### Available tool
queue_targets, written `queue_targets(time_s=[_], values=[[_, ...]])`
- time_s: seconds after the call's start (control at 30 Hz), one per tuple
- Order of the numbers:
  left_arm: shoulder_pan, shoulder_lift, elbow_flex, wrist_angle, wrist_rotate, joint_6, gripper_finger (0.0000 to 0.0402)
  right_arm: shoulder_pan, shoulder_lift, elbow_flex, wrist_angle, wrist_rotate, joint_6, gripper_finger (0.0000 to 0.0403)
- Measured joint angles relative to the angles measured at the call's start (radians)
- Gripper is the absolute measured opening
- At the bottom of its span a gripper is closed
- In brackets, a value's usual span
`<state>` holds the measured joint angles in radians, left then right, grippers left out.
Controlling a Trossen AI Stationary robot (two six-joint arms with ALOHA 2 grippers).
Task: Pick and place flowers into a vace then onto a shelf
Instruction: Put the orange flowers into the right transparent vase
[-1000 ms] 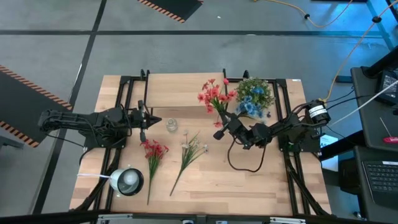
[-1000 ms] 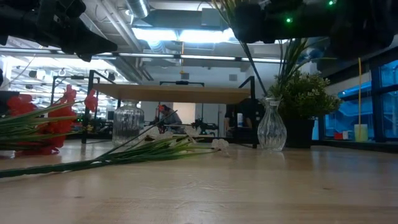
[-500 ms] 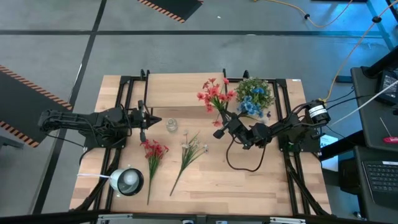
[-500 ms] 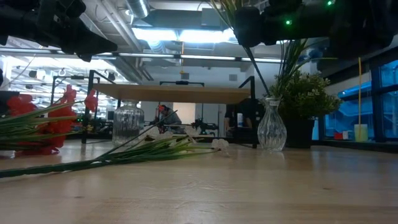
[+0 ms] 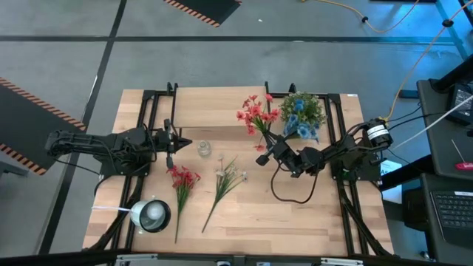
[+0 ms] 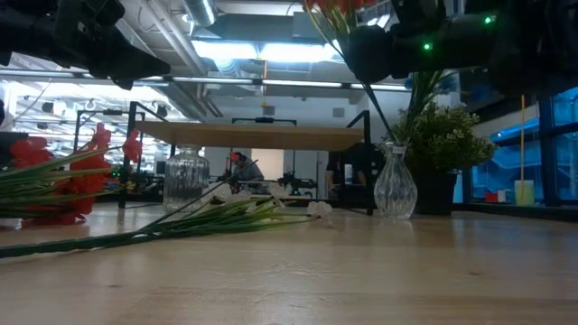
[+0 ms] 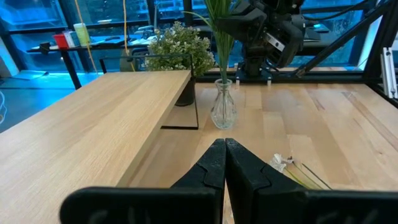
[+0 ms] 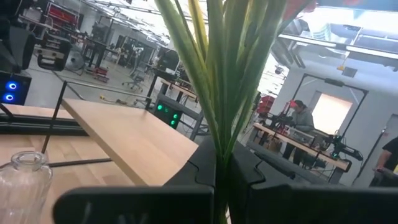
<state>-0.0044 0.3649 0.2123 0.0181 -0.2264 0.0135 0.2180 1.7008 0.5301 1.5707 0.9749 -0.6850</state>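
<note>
**Red sprig over vase**

From my console, near to far: cream sprig (image 5: 224, 182) and red sprig (image 5: 181, 186) flat on desk (image 5: 244, 214); right pincer (image 5: 267, 145) clamped on red-bloomed stem (image 5: 255, 117) above glass vase (image 6: 395, 184); left pincer (image 7: 224, 163) together, idle; shelf (image 7: 93, 118) beyond.

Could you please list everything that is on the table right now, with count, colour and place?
Red flower sprig: one, red blooms, held upright by the right gripper over the clear vase.
Red sprig: one, lying on the tabletop near the front left.
Whitish sprig: one, lying beside it, toward the middle.
Blue flowers: one bunch, at the bushy plant, back right.
Bushy green plant: one, dark pot, back right.
Clear vase: one, below the held stems.
Glass jar: one, clear, near the left gripper.
Shelf: one, light wood.
Round lamp-like object: one, front left corner.
Left gripper: shut, empty.
Right gripper: shut on the stems.
</note>
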Motion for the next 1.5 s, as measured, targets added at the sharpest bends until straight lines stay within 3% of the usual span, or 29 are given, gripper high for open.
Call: queue_targets(time_s=[1.13, 1.5], values=[[0.0, 0.0, 0.0, 0.0, 0.0, 0.0, 0.0004, -0.031, 0.093, 0.0, 0.0, 0.077, 0.135, 0.0008], [0.0, 0.0, 0.0, 0.0, 0.0, 0.0, 0.0004, -0.031, 0.093, 0.0, 0.0, 0.081, 0.128, 0.0058]])
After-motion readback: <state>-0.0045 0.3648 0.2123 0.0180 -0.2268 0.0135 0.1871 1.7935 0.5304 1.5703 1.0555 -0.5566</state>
